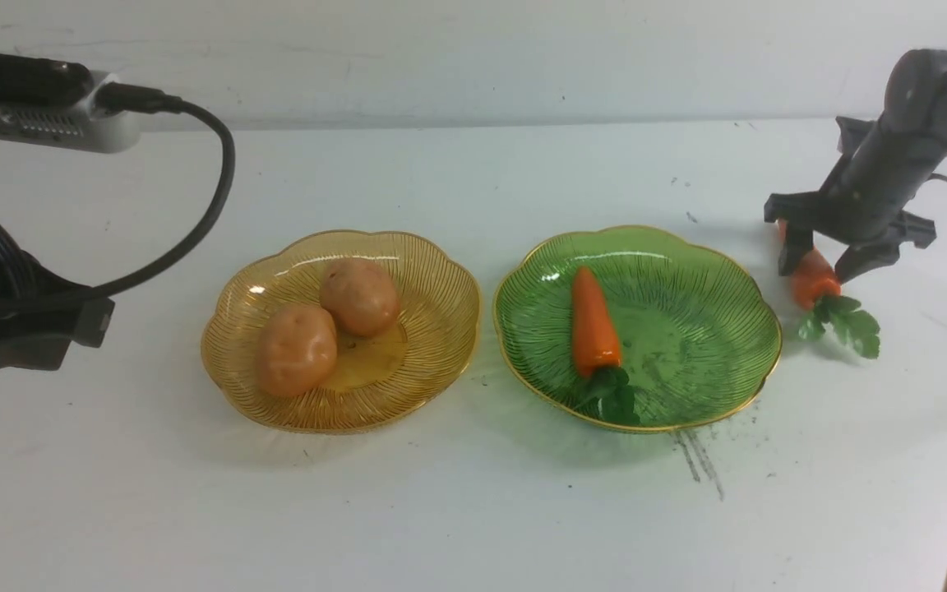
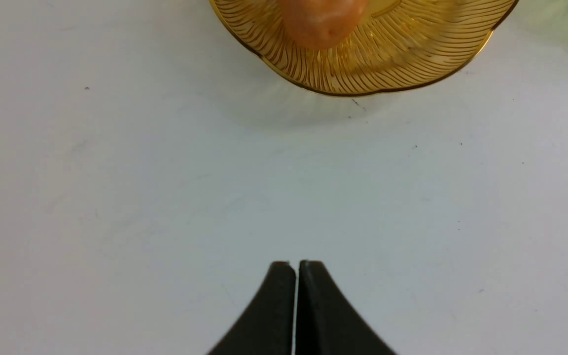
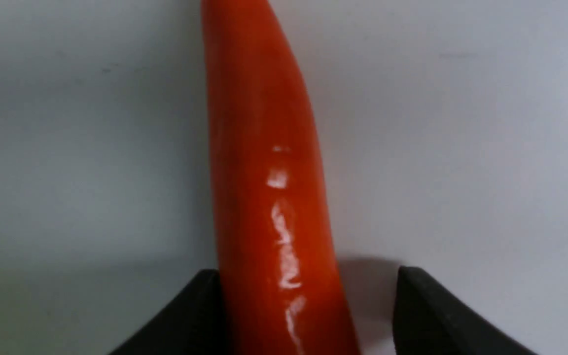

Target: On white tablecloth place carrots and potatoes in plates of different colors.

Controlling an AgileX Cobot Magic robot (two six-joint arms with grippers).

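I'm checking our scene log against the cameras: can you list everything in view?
white tablecloth: one, white with dark specks, covers the table
amber plate: one, amber-yellow, left of the green plate
green plate: one, green, right of centre
potatoes: two, tan-orange, both in the amber plate
carrots: two, orange with green tops, one in the green plate, one on the cloth to its right
cables: two, one black, far left, one thin, far right
left gripper: black, jaws shut, over bare cloth
right gripper: black, jaws open around the loose carrot

Tan potatoes (image 1: 359, 296) on a ribbed amber plate (image 1: 441, 329); glossy orange, green-topped carrot (image 1: 593, 325) on a gold-rimmed green plate (image 1: 704, 329); speckled white tablecloth (image 1: 473, 510).
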